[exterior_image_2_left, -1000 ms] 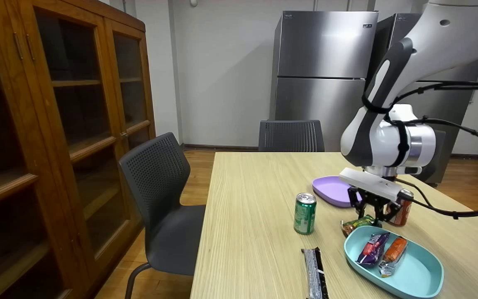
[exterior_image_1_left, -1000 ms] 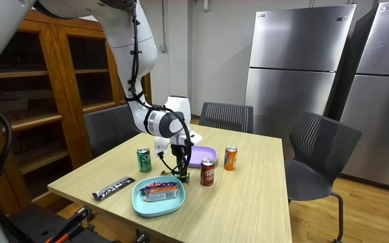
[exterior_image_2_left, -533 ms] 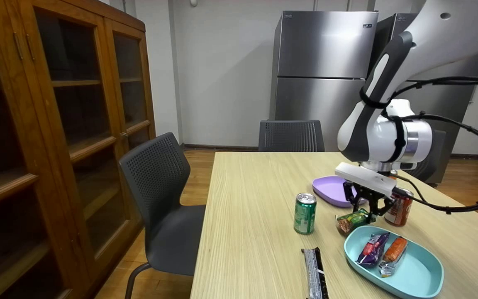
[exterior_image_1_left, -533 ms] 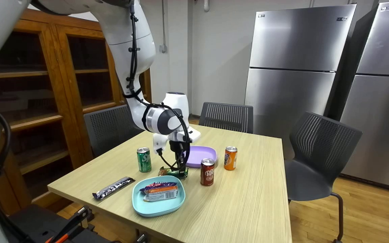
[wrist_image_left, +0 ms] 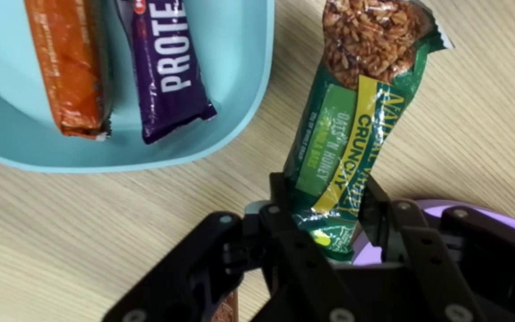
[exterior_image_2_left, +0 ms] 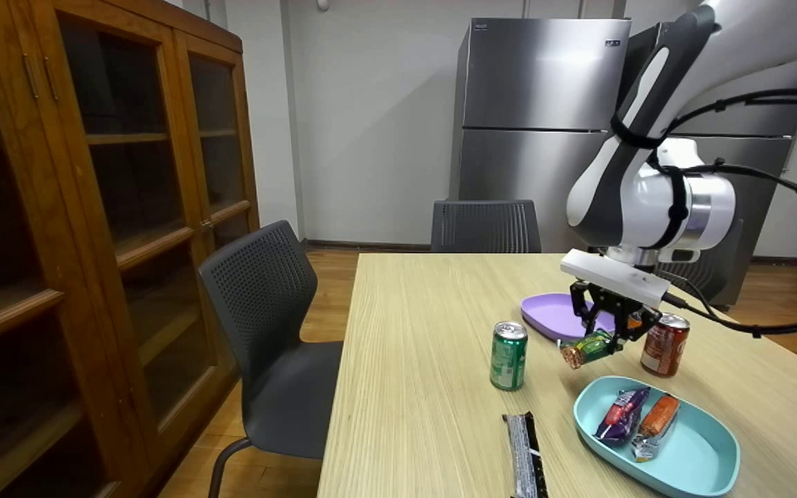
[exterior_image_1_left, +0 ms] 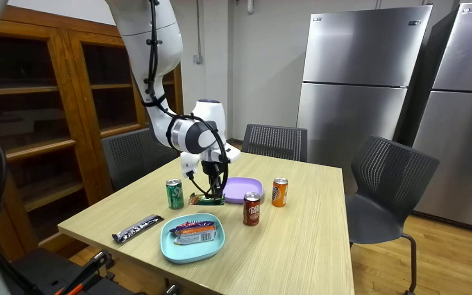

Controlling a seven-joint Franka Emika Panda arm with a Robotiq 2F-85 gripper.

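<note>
A green granola bar wrapper with an oat picture at one end is between my gripper's fingers in the wrist view. The fingers press on its sides near one end, and the oat end sticks out past them. In both exterior views the bar hangs above the table under my gripper. The teal tray is close by. It holds a purple-wrapped bar and an orange-wrapped bar. The purple tray lies behind the gripper.
A green can, a dark red can and an orange can stand on the table. A silver-black wrapped bar lies near the table edge. Dark chairs stand round the table.
My gripper has risen from near the table with the green bar between its fingers. In an exterior view both have also shifted slightly left. The trays and cans have not moved.
</note>
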